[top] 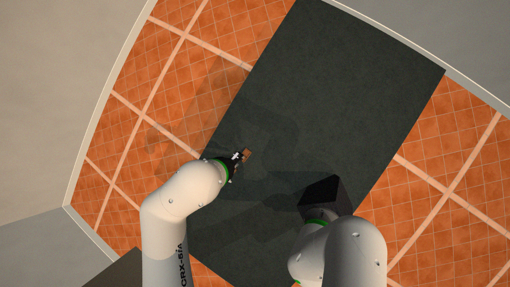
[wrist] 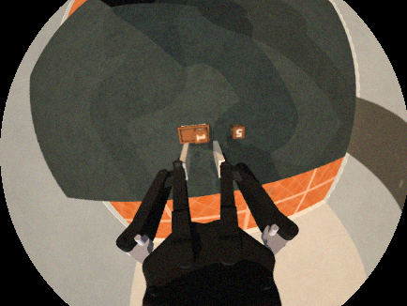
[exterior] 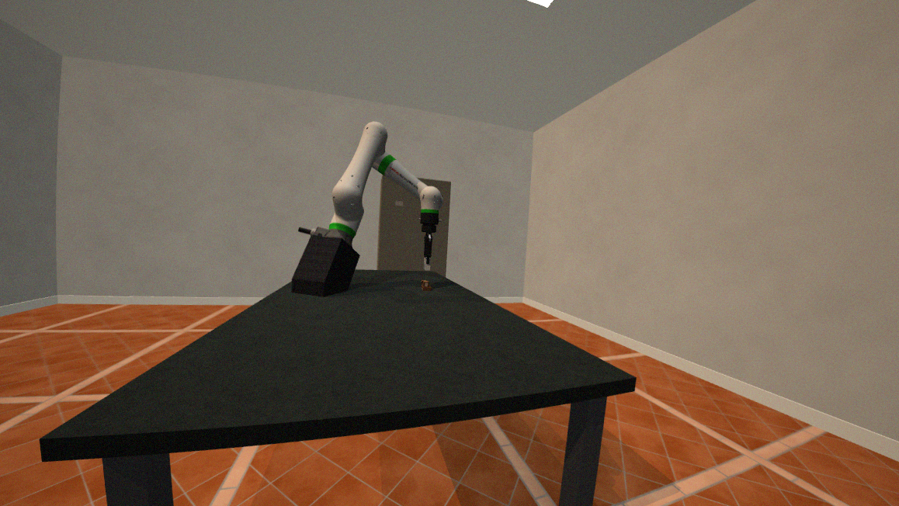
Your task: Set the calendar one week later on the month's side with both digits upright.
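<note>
Arm posture: the lower link rises steeply from the dark pedestal (exterior: 314,276) at the far end of the bench (exterior: 352,351), the elbow is at its highest point, and the forearm slopes down to a wrist that points the end effector (exterior: 428,258) straight down. The end effector (wrist: 200,154) hangs well above the bench surface, clear of every object. Its fingers are drawn in to a narrow, near-parallel gap and pinch nothing. In the wrist view, the tray (wrist: 192,134) lies flat on the bench just beyond the fingertips, with one cube seated in it showing a pale mark too small to read. The second cube (wrist: 237,132) stands on the bench to the right of the tray, apart from it, with a "5" on its top face. In the top view, the tray (top: 246,155) appears just past the fingertips.
</note>
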Motion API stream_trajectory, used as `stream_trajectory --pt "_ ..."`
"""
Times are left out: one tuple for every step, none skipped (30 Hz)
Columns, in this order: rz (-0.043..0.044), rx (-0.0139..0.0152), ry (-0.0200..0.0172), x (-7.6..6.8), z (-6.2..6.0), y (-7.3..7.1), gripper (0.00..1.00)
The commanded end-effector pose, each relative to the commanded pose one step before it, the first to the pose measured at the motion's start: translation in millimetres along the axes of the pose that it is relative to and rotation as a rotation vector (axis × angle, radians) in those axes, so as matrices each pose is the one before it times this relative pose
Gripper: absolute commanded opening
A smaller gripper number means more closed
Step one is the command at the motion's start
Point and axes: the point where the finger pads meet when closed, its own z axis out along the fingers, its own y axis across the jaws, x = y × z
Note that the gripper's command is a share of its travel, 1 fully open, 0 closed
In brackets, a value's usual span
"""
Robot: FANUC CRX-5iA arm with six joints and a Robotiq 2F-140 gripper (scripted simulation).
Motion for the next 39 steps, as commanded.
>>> stream_trajectory --pt "0.00007 0.00016 -0.00036 -0.17 0.07 -0.1 0.28" --pt "0.00001 0.00001 0.0 0.0 0.2 0.0 0.28" --pt "0.00001 0.00001 0.00001 0.0 0.27 0.0 0.28" --pt "0.00001 0.00001 0.00001 0.0 0.34 0.0 0.28" --pt "0.00002 0.00001 0.00001 0.0 0.42 0.0 0.28" --pt "0.00002 0.00002 0.00001 0.0 0.51 0.0 0.28" --pt "0.00002 0.00002 0.00001 0.0 0.59 0.01 0.28" --pt "0.00003 0.00003 0.00001 0.0 0.68 0.01 0.28" --pt "0.00003 0.00003 0.00002 0.0 0.77 0.01 0.28" --pt "0.00003 0.00003 0.00001 0.0 0.86 0.01 0.28" --pt "0.0 -0.00001 0.0 -0.01 0.94 0.01 0.28" --pt "0.0 0.0 0.0 0.0 1.02 0.01 0.28" --pt "0.0 0.0 0.0 0.0 1.11 0.01 0.28" --pt "0.0 0.0 0.0 0.0 0.0 0.0 0.28" --pt "0.0 0.0 0.0 0.0 0.0 0.0 0.28" --pt "0.0 0.00001 0.0 0.0 1.19 0.01 0.28" --pt "0.0 -0.00001 0.0 -0.01 1.25 0.01 0.28" --pt "0.0 0.0 0.0 0.0 1.32 0.01 0.28" --pt "0.0 0.0 0.0 0.0 1.38 0.01 0.28" --pt "0.0 0.0 0.0 0.0 1.44 0.01 0.28" --pt "0.0 -0.00001 0.0 -0.01 1.47 0.02 0.28" --pt "0.0 0.0 0.0 0.0 1.52 0.01 0.28" --pt "0.0 0.00001 0.0 0.0 1.56 0.01 0.28" --pt "0.0 -0.00001 0.0 -0.01 1.58 0.02 0.28" --pt "0.0 0.0 0.0 0.0 1.6 0.01 0.28" --pt "0.0 0.00001 0.0 0.0 1.62 0.01 0.28" --pt "0.0 -0.00001 0.0 -0.01 1.61 0.02 0.28" --pt "0.0 0.0 0.0 0.0 1.62 0.01 0.28" --pt "0.0 0.0 0.0 0.0 1.61 0.01 0.28" --pt "0.0 -0.00001 0.0 -0.01 1.59 0.02 0.28" --pt "0.0 0.0 0.0 0.0 0.0 0.0 0.28" --pt "0.0 0.0 0.0 0.0 0.0 0.0 0.28" --pt "0.0 0.0 0.0 0.0 1.57 0.01 0.28" --pt "0.0 0.0 0.0 0.0 1.54 0.01 0.28" --pt "0.0 -0.00001 0.0 -0.01 1.5 0.02 0.28" --pt "0.0 0.0 0.0 0.0 1.46 0.01 0.28" --pt "0.0 0.00001 0.0 0.0 1.42 0.01 0.28" --pt "0.0 -0.00001 0.0 -0.01 1.36 0.02 0.28" --pt "0.0 0.0 0.0 0.0 1.31 0.01 0.28"
